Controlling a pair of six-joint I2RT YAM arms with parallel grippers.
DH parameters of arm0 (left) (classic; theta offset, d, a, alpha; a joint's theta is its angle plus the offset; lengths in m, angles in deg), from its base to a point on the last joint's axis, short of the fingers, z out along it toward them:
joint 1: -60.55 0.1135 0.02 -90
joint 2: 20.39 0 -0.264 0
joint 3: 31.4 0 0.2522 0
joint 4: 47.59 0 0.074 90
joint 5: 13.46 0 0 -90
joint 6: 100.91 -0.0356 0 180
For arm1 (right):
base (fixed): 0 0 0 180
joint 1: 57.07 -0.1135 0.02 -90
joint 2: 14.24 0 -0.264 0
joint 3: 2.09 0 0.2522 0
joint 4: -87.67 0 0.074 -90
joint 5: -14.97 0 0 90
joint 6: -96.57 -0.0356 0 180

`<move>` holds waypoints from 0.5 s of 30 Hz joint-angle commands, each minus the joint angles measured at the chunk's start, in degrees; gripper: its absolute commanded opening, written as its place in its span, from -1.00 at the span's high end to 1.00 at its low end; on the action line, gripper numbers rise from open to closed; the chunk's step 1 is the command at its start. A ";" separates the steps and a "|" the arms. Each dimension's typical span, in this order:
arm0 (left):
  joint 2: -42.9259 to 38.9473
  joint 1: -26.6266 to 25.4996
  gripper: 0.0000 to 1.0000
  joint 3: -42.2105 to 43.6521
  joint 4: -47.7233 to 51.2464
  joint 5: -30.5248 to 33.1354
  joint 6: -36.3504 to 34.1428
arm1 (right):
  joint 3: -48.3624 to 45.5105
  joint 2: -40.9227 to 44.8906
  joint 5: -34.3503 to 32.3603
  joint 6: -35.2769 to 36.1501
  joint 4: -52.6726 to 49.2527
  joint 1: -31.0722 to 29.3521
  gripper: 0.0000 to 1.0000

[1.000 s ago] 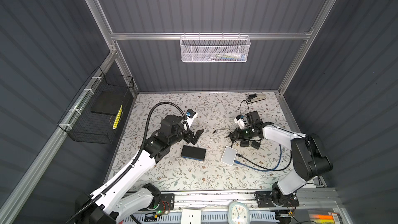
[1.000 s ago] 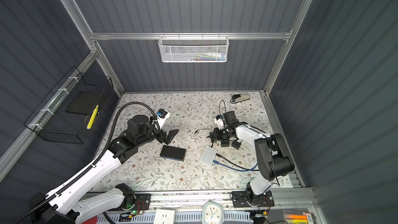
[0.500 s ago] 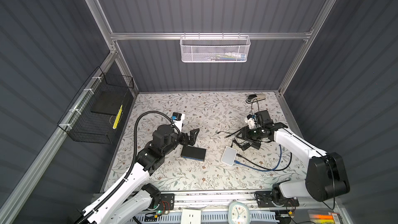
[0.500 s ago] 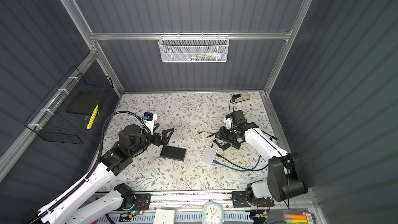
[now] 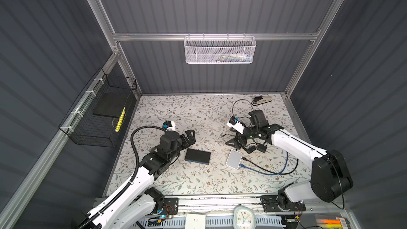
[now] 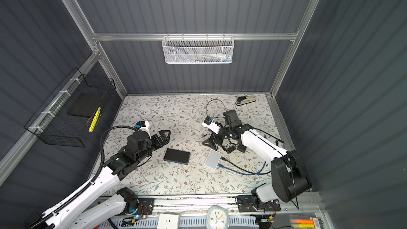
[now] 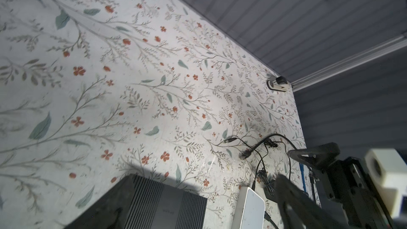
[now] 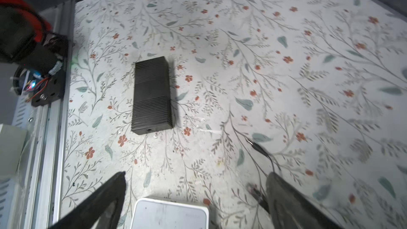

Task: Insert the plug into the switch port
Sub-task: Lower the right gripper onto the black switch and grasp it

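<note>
One plug [image 8: 255, 144], small, on a thin black cable [image 8: 272, 161], lay loose on the bench [image 8: 220, 40], held by nothing and apart from the black switch [image 8: 152, 95]. The port [image 8: 149, 129] was a small hole in the switch's end face.

The right end effector [image 8: 196, 174] stood wide and empty, near a white box [image 8: 169, 213]. The left end effector [image 5: 189, 136] stood wide and empty, just beside the switch.

Hazards, as judged:
- The unbraced switch would probably slide under an insertion push.
- The flat-lying plug might be pinched askew and miss the port.
- A second connector [image 7: 245, 154] nearby might be taken by mistake.
</note>
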 commanded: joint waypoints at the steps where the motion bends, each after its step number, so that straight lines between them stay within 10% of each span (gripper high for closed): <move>1: 2.52 2.38 -0.99 -2.60 10.58 -5.08 9.73 | -3.65 -0.05 3.21 2.20 11.46 -7.85 -0.98; 9: 0.11 11.86 -1.00 4.14 9.50 -13.29 23.58 | 3.33 -16.31 -17.40 -9.79 17.82 -20.37 -0.98; 15: -2.89 13.45 -0.99 7.64 8.99 -13.33 27.41 | 7.84 -23.67 -18.07 -9.87 12.33 -21.39 -0.98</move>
